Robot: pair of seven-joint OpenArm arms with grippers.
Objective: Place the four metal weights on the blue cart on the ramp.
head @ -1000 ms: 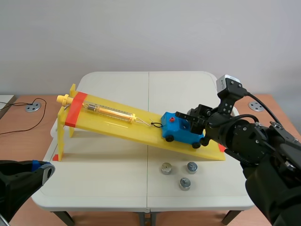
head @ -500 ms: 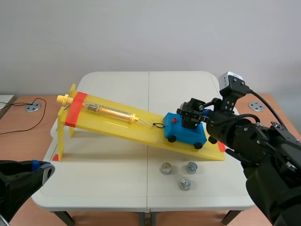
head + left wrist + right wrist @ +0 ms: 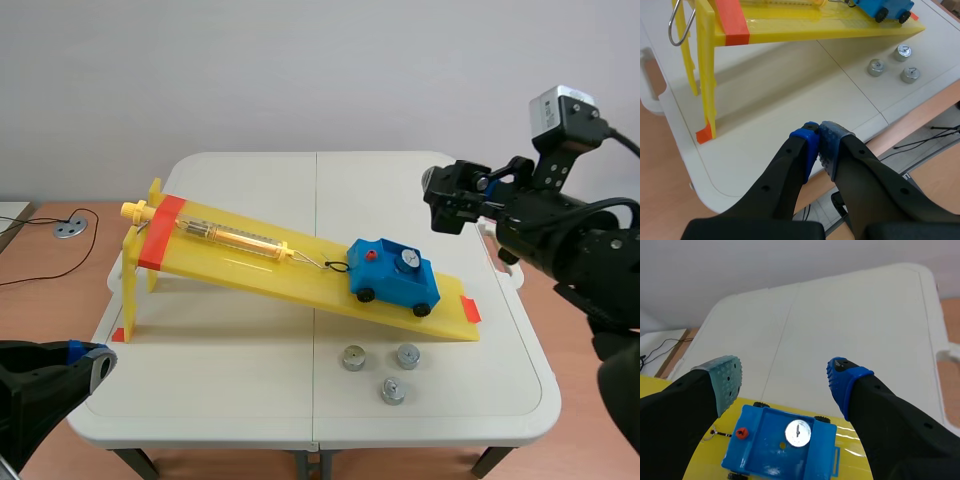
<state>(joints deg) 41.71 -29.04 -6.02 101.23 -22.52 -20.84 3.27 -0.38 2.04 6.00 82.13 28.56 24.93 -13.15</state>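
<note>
**Mia:** Start with the view from the middle. Where are the weights?

**Tom:** The weight in the cart (image 3: pixel 407 259) sits on the blue cart (image 3: pixel 393 277), low on the yellow ramp (image 3: pixel 250 262). Three more lie on the table (image 3: pixel 220 400), near the ramp's low end. They are the left weight (image 3: pixel 353 358), the right weight (image 3: pixel 407 355) and the front weight (image 3: pixel 393 391). They are close together but not touching.

**Mia:** And the right gripper (image 3: pixel 455 197)?

**Tom:** It is up in the air, past the cart, with nothing in it.

**Mia:** Now the left arm's camera.

**Tom:** The left gripper (image 3: pixel 818 144) has its fingers pressed together, with nothing between them. It is low by the table's near edge. The three loose weights are well ahead of it, beside the ramp.

**Mia:** And the right arm's camera?

**Tom:** Its fingers are wide apart and empty. The cart is just under them, with the round weight in its tray.

**Mia:** How will the weights feel?

**Tom:** I think they are small, hard and heavy for their size. They look smooth, so they could slip. Each has a little bit sticking up on top, but it looks too tiny to grab. Better to pinch the round sides, low down. The cart has wheels and sits on a slope, so each weight should go down gently.
</note>
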